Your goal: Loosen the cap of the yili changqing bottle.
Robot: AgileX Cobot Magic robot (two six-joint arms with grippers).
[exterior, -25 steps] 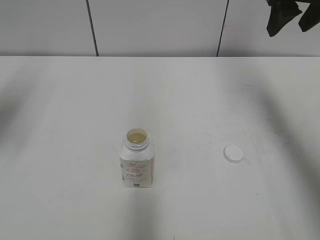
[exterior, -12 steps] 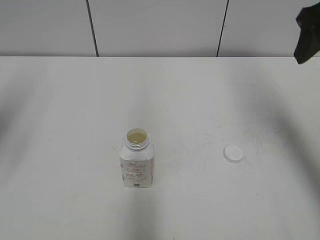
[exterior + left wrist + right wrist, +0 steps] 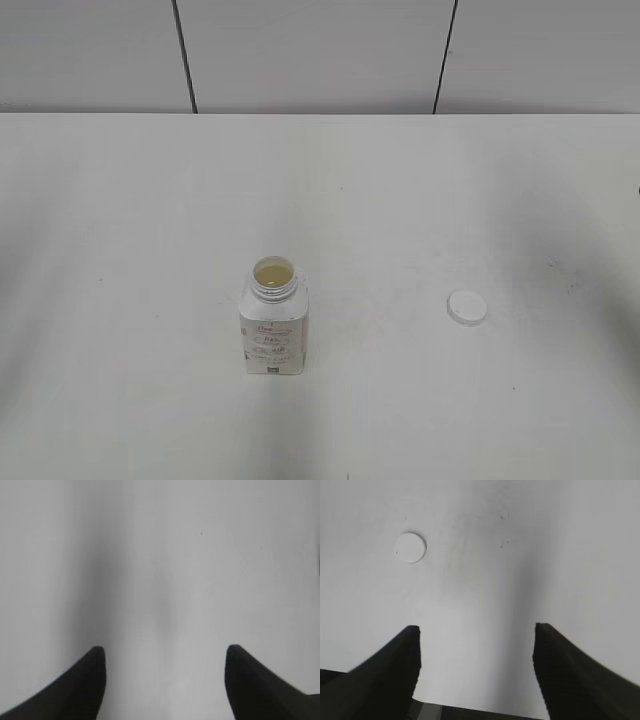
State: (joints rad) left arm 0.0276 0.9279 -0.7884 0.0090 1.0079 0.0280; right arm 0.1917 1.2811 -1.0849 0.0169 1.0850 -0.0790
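Observation:
The yili changqing bottle [image 3: 273,322] stands upright on the white table, left of centre, its neck open and yellowish liquid showing inside. The white cap [image 3: 467,307] lies flat on the table to the bottle's right; it also shows in the right wrist view [image 3: 410,547], far ahead and left of my right gripper [image 3: 476,630]. That gripper is open and empty above the table's edge. My left gripper [image 3: 165,652] is open and empty over bare table. Neither gripper shows in the exterior view.
The white table [image 3: 400,200] ends at a grey panelled wall [image 3: 320,50] at the back. The table's front edge [image 3: 470,712] shows at the bottom of the right wrist view.
My right gripper, seen at the top right of the exterior view, has moved right and out of that view. The bottle and cap have not moved.

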